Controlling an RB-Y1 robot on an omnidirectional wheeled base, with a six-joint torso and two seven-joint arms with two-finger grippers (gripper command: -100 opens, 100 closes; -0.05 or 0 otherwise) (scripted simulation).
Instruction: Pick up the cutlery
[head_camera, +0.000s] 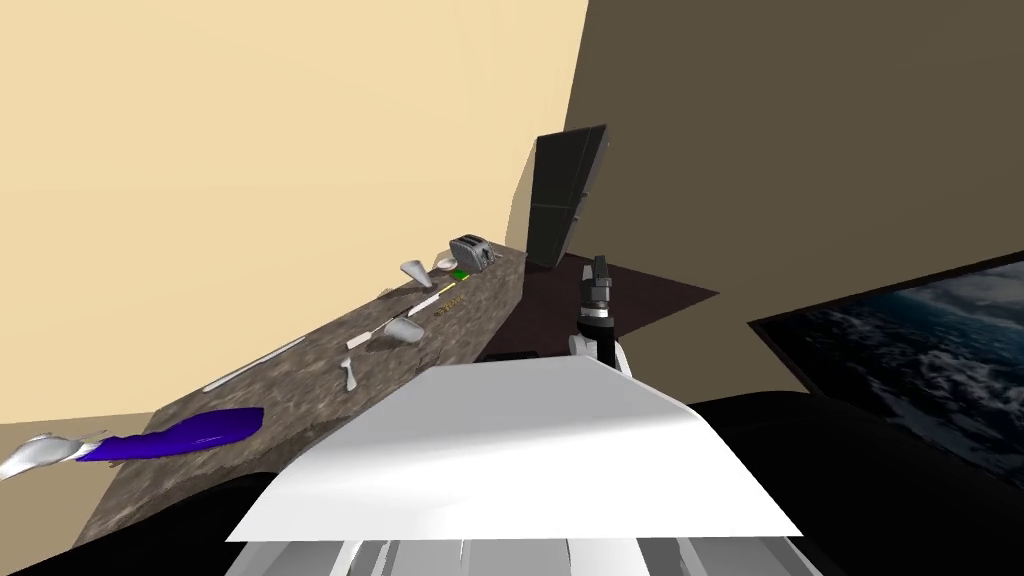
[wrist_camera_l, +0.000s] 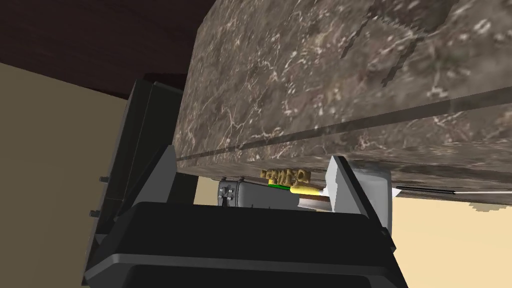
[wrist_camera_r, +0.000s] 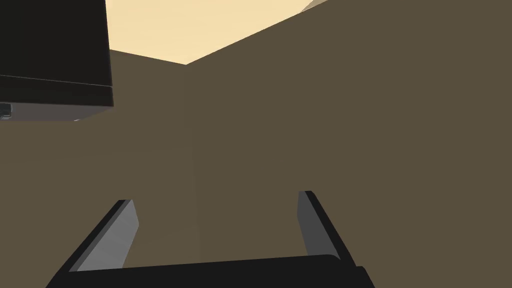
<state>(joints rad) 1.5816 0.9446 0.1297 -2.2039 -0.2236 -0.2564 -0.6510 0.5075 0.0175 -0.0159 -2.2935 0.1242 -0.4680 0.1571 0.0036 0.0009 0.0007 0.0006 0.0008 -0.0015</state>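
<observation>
Several pieces of cutlery lie on the brown marbled counter (head_camera: 300, 400): a white-handled knife (head_camera: 395, 320), a small grey spoon (head_camera: 348, 375), a yellow-handled piece (head_camera: 447, 289) and a gold piece (head_camera: 450, 303). My left gripper (wrist_camera_l: 255, 172) is open, low against the counter's front face (wrist_camera_l: 320, 85). Over the counter's edge, between its fingers, show the yellow handle (wrist_camera_l: 306, 190), the gold piece (wrist_camera_l: 285, 175) and a grey toaster (wrist_camera_l: 240, 193). My right gripper (head_camera: 600, 268) is raised off the counter's far end, open (wrist_camera_r: 215, 210), facing a wall.
The toaster (head_camera: 470, 252) stands at the counter's far end with grey cups (head_camera: 415, 270) near it. A long white rod (head_camera: 255, 365) and a blue-purple object (head_camera: 185, 435) lie toward the near end. A tall dark cabinet (head_camera: 565, 195) stands beyond the counter.
</observation>
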